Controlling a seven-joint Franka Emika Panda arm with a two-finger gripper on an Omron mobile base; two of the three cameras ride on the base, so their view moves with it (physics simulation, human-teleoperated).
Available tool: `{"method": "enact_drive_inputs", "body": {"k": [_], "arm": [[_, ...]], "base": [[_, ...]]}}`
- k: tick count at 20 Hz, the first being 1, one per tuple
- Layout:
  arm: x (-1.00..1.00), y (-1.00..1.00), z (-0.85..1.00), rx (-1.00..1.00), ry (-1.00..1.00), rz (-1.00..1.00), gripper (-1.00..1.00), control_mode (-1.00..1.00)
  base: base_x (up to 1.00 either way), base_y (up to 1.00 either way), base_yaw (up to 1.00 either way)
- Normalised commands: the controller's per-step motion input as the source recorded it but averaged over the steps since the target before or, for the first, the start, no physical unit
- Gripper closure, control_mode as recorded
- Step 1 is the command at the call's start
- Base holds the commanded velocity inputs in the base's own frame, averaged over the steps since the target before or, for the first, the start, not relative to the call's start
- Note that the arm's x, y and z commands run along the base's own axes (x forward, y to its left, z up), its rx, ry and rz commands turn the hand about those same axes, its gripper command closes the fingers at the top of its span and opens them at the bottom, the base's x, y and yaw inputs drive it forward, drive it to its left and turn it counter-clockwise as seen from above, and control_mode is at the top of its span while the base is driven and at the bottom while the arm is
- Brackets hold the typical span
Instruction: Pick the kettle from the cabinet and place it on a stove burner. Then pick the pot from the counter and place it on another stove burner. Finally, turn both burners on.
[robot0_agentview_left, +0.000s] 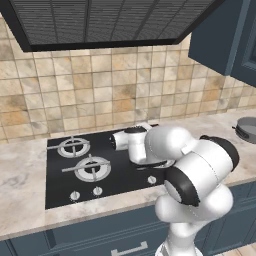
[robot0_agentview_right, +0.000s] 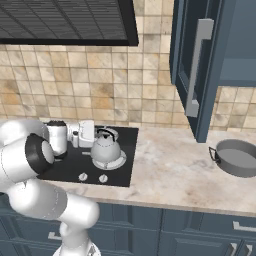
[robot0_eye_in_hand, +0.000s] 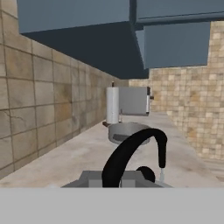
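The silver-grey kettle (robot0_agentview_right: 106, 150) sits on the front right burner of the black cooktop (robot0_agentview_right: 127, 155). My gripper (robot0_agentview_right: 98, 134) reaches in from the left at its black arched handle (robot0_eye_in_hand: 131, 151). In the hand view that handle rises from between my fingertips, so the gripper is shut on it. In the left base view my arm hides the kettle. The wide grey pot (robot0_agentview_right: 237, 158) (robot0_agentview_left: 247, 128) (robot0_eye_in_hand: 127, 131) rests on the marbled counter (robot0_agentview_right: 170, 175) to the right. The slate-blue cabinet door (robot0_agentview_right: 212, 75) stands open, its bar handle (robot0_agentview_right: 197, 65) facing the stove.
Two left burners (robot0_agentview_left: 74, 146) (robot0_agentview_left: 92, 168) stand bare. Small silver knobs (robot0_agentview_left: 97, 190) (robot0_agentview_right: 103, 178) line the cooktop's front edge. A dark range hood (robot0_agentview_left: 100, 20) hangs overhead, with a tiled wall (robot0_agentview_right: 100, 85) behind. Bare counter lies between stove and pot.
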Motion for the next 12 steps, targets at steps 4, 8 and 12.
{"method": "enact_drive_inputs", "body": {"k": [4, 8, 12], "arm": [[0.15, 0.00, -0.24, 0.00, 0.00, 0.00, 1.00, -1.00], [0.15, 0.00, -0.25, 0.00, 0.00, 0.00, 1.00, -1.00], [0.15, 0.00, -0.23, 0.00, 0.00, 0.00, 1.00, -1.00]], "base": [[0.00, 0.00, 0.00], [0.00, 0.00, 0.00], [0.00, 0.00, 0.00]]}}
